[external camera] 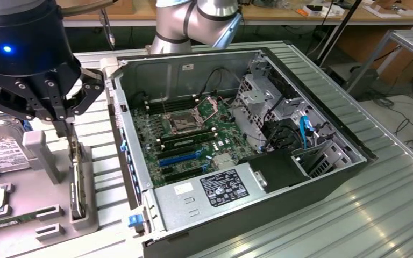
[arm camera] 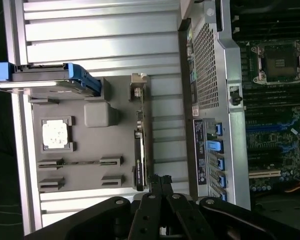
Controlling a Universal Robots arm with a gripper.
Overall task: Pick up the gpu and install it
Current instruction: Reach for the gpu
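While pinched closed, tool [external camera: 64,128] beside gpu [external camera: 78,183].

The exterior view looks steeply down, from close by, at the open case [external camera: 185,67] and the tray [external camera: 45,161] beside it. The wrist view faces straight down past the pincer [arm camera: 160,181]; both views share tray and case edge.

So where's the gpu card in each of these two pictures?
Exterior view: the gpu stands on edge in the gray holder, at the exterior view's left, beside the open computer case.
Wrist view: the gpu is the thin dark strip along the gray holder edge nearest the case.
Shared landmark: the computer case.
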